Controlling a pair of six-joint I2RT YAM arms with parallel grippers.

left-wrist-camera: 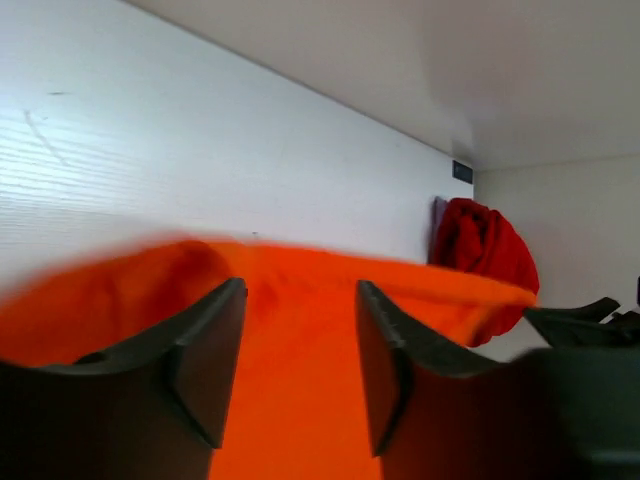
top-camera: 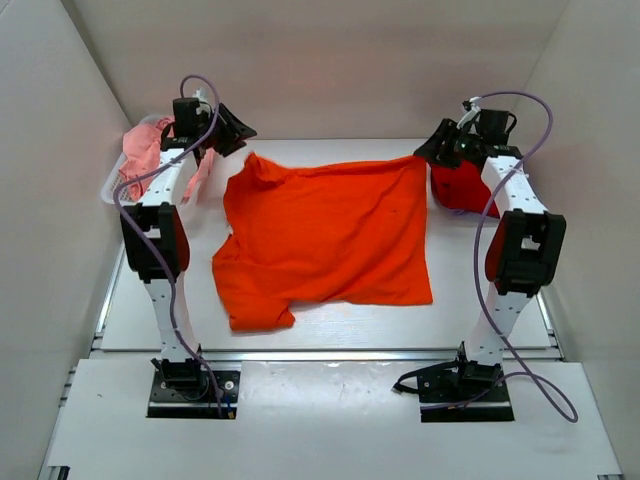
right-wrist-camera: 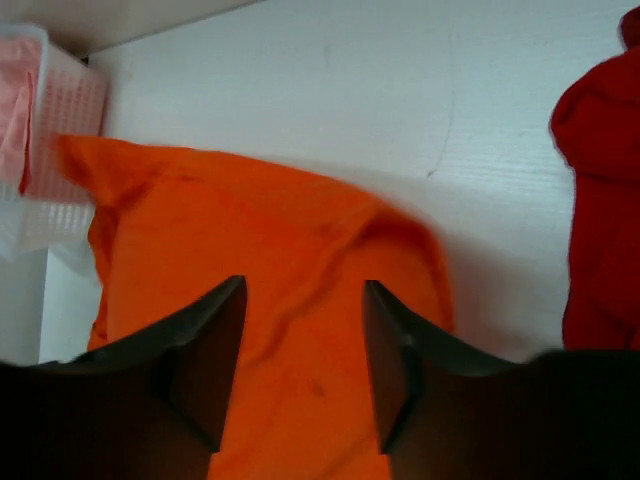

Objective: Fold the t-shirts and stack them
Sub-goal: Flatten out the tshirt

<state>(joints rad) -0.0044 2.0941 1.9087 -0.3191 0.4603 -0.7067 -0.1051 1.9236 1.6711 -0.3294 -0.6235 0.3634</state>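
Spread at frame centre, the orange t-shirt was noted with its far edge still dropping to the surface. Left end effector, upper left, and right end effector, upper right, were seen with fingers apart, nothing clamped, by its far corners. Red t-shirt was bunched upper right; pink t-shirt upper left.

No lettering, labels, brand marks, numbers or signs legible in any of the three views.

One candidate only: small dark rectangular patch, toward 2 o'clock in the left wrist view. Too small and blurred to tell whether it carries any writing.
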